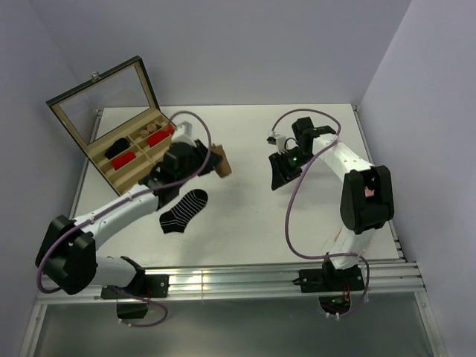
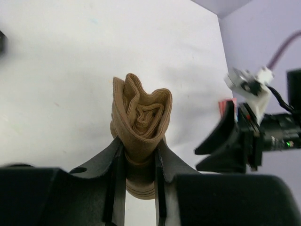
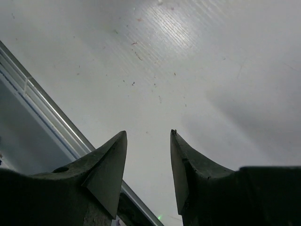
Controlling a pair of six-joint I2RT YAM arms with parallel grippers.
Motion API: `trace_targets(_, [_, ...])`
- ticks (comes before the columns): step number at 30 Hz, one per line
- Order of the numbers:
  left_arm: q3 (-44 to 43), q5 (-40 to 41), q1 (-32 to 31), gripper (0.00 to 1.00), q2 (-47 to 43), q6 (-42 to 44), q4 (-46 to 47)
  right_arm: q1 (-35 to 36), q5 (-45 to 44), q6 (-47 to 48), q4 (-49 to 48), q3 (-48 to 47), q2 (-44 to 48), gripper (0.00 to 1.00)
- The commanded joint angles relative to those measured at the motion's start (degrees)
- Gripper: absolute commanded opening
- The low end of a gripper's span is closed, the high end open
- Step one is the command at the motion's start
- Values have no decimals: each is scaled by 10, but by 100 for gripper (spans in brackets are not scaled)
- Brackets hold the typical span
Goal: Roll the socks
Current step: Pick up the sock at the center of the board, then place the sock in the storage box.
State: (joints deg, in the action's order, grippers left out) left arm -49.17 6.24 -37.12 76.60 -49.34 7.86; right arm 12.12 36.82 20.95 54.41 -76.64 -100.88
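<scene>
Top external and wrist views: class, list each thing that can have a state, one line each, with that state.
tan sock: loosely rolled, clamped in the left tool
striped black sock: unrolled, lying flat on the table
wooden box: lid open
red bundles: rolled, lying in the wooden box compartments
left tool: shut on the tan sock
right tool: open, empty
</scene>
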Motion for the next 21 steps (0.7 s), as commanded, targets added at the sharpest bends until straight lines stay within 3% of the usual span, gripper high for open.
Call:
trace_targets(1, [-88,-106,62,0,4,138,-123,-1,-21,14,-13,-29,54,49])
trace_targets(5, [-197,-203,141,0,52,253,-203,-2,-39,17,-20,-34,66,49])
trace_targets(9, [-343,-204,180,0,133,365,-321,-2,-47,22,-26,-32,74,48])
trace_targets(12, [-406,-206,215,0,171,418,-368,-2,-56,27,-28,-28,82,48])
trace_targets(17, [-460,-217,267,0,213,516,-408,-2,-73,32,-37,-18,95,48])
trace_targets(21, [-483,-311,289,0,257,582,-416,-2,-60,30,-40,-16,89,47])
